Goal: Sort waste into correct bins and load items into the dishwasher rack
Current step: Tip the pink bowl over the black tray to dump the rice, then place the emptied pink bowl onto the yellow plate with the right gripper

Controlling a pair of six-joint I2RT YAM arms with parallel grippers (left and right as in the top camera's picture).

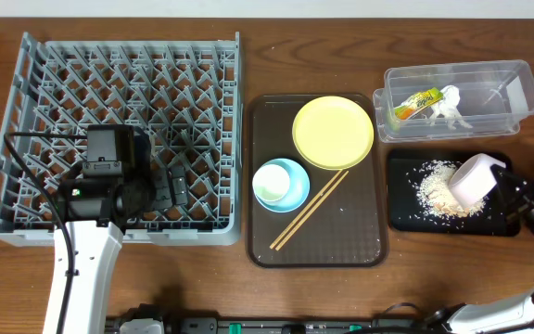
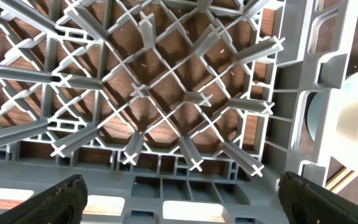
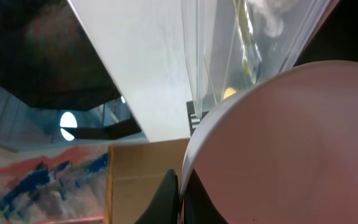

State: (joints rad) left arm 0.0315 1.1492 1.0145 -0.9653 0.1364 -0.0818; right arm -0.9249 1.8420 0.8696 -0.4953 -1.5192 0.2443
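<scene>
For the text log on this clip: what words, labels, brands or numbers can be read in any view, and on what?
None can be read. The yellow-green wrapper in the clear tub carries print, but it is too small and blurred to make out. Nothing else shows lettering.

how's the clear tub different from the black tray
The clear tub is see-through with tall walls; the black tray is opaque and shallow. The tub holds a yellow-green wrapper and a white scrap; the tray holds loose crumbs. Both are rectangular and sit next to each other.
</scene>
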